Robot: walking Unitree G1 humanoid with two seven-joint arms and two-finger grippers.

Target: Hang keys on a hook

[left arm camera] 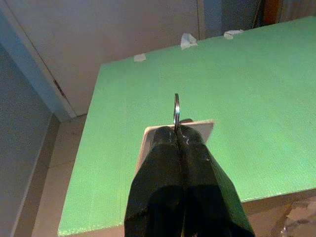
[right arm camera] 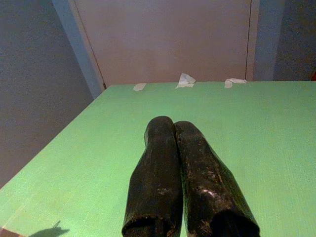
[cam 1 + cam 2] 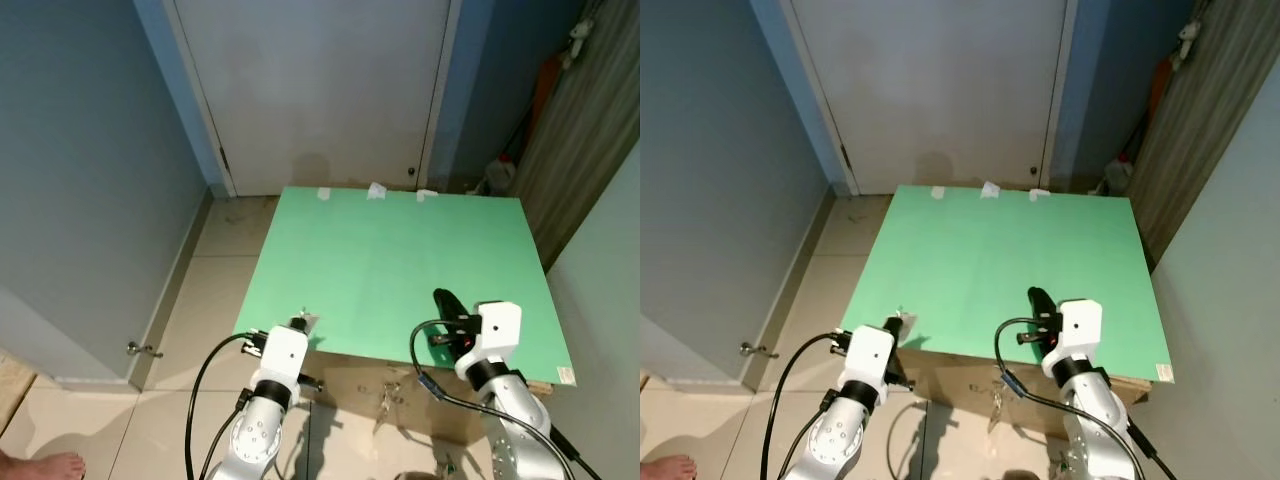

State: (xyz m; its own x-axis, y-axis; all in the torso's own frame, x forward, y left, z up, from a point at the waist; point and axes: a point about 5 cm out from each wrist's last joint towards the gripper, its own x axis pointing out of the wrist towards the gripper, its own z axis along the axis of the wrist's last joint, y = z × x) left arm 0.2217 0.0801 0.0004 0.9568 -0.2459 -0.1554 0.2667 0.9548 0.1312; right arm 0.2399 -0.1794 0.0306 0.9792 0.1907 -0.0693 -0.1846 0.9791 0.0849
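Green board (image 3: 390, 270) fills the middle, below a white door (image 3: 310, 90). Our left gripper (image 1: 177, 132) pinches the key ring (image 1: 176, 111) at the board's lower left edge. Our right gripper (image 2: 173, 127), pressed together, holds nothing. We see no hook yet, so hanging is left.

Board (image 3: 390, 270) before door (image 3: 310, 90); wall (image 3: 80, 180) left.

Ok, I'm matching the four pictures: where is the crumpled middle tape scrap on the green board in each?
Left eye view: tape scrap, middle of the green board's far edge.
Right eye view: same spot.
Left wrist view: far edge, by the door.
Right wrist view: far edge, centred.
Shared landmark: the pale door behind.
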